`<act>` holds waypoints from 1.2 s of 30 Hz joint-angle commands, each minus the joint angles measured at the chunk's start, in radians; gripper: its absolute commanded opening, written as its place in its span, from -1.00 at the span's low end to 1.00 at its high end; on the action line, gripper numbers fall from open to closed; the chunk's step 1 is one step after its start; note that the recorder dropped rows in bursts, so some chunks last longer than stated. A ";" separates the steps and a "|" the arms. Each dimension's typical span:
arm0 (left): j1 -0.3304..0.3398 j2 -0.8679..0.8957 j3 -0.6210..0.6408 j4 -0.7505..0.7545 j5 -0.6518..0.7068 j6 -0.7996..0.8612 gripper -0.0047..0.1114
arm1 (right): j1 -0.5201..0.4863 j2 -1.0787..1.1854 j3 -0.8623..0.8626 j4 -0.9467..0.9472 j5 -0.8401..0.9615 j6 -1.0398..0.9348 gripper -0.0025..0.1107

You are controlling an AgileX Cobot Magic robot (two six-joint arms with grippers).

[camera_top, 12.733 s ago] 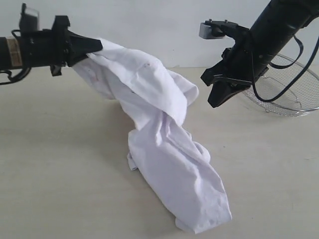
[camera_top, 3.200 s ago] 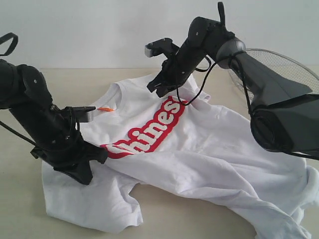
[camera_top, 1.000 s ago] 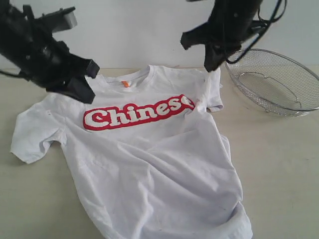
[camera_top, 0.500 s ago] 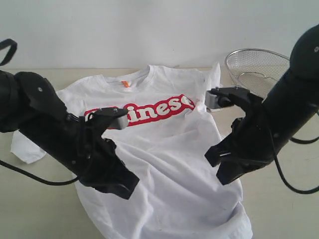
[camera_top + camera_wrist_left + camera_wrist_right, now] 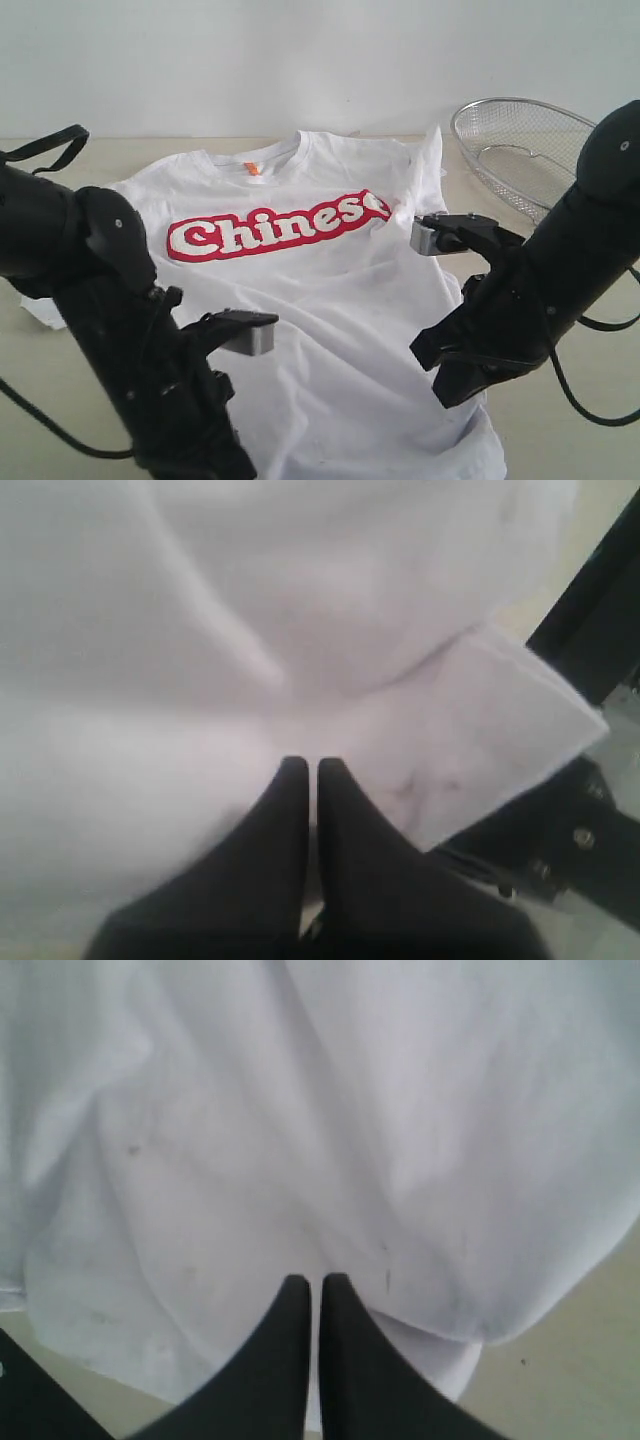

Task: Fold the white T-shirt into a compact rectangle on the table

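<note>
1. Both arms have dropped from the shoulders of the shirt (image 5: pixel 330 300) to its lower half. The left pincer (image 5: pixel 305 772) has slid further toward the near edge of the table (image 5: pixel 560 450), uncovering the red lettering (image 5: pixel 275 228).
2. Spreading looks unfinished: the shirt lies face up, but its right sleeve is bunched at the shoulder, so more spreading is probably next.
3. The shirt covers mid-table, collar toward the far edge and hem toward the near edge. The basket (image 5: pixel 520 140) is beside its right sleeve.
4. The left pincer is clenched, its tips over cloth beside a hem corner. The right pincer (image 5: pixel 316 1285) is also clenched, just above the hem. No cloth shows between either pair of jaws.
</note>
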 commanded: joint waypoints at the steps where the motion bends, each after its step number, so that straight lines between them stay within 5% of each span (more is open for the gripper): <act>1: -0.005 -0.068 0.109 0.213 0.037 -0.203 -0.84 | -0.008 -0.001 0.002 -0.002 -0.014 -0.010 -0.96; 8: -0.005 -0.278 0.178 0.168 0.018 -0.242 -0.84 | -0.008 -0.001 0.002 -0.027 -0.024 -0.003 -0.96; 12: -0.005 -0.378 0.178 0.154 -0.198 -0.297 -0.84 | -0.008 -0.003 0.002 -0.163 -0.046 0.157 -0.96; 17: -0.005 -0.326 0.178 -0.017 -0.252 -0.163 -0.84 | -0.008 -0.005 0.002 -0.368 -0.017 0.339 -0.96; 24: -0.005 -0.153 0.150 -0.148 -0.314 -0.017 -0.84 | -0.008 -0.005 0.002 -0.377 -0.033 0.278 -0.96; 30: -0.005 -0.044 0.124 -0.090 -0.316 -0.024 -0.84 | -0.008 -0.005 0.002 -0.383 -0.040 0.283 -0.96; 36: 0.046 -0.026 0.134 0.202 -0.318 -0.229 -0.84 | -0.008 -0.005 0.002 -0.386 -0.040 0.296 -0.96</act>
